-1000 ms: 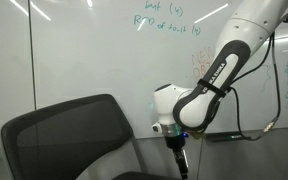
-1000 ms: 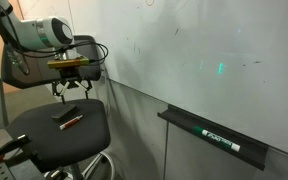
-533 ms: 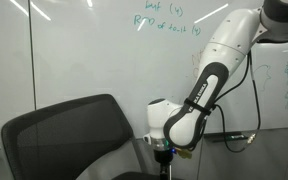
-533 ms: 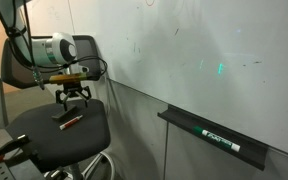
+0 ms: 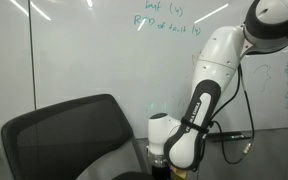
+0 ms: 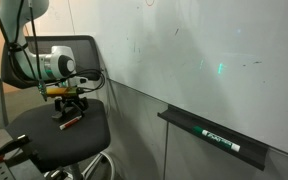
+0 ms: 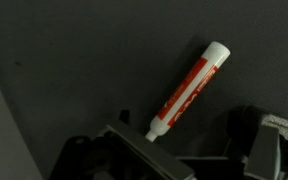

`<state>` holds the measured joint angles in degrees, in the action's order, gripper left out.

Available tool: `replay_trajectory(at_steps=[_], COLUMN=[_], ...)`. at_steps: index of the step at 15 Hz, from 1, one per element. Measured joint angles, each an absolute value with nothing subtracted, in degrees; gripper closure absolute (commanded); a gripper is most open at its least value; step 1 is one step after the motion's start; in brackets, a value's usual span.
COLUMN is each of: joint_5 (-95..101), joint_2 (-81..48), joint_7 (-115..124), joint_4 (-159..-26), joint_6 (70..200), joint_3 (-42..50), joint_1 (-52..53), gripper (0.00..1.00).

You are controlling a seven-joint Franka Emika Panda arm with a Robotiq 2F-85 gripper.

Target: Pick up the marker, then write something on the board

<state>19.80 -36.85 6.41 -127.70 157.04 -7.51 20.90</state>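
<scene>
Wrist view, marker (image 7: 189, 88) lying slantwise, its tip just beside end effector (image 7: 187, 142), jaws spread apart

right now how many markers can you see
2: a red-and-white marker lying on the black chair seat, and what looks like a green-and-white marker in the black tray on the glossy white whiteboard. Others may be hidden.

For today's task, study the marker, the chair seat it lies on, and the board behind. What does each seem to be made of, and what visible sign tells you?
Marker: likely smooth plastic; white barrel with a red label and a slight sheen.
Chair seat: probably woven fabric; dark, matte, no highlights.
Board: glossy white, perhaps a coated panel or glass; it mirrors bright light streaks.
</scene>
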Motion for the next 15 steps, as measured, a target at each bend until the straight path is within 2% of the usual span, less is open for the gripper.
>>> replay_trajectory(at_steps=[3,4,5,13,15], joint_5=[17.5,16.9,16.4,15.3,15.3], joint_2=[-38.6,-39.0,-39.3,-38.7,-38.5], joint_7=[9.3,10.2,10.9,12.0,12.1], joint_4=[-127.8,-127.8,-127.9,-128.4,-128.7], joint_6=[157.1,157.1,157.1,156.8,156.7], joint_3=[-7.0,-6.9,-6.8,-6.3,-6.1], joint_1=[22.9,23.5,24.0,25.5,26.1], gripper=[0.0,0.09,0.26,0.87,0.99])
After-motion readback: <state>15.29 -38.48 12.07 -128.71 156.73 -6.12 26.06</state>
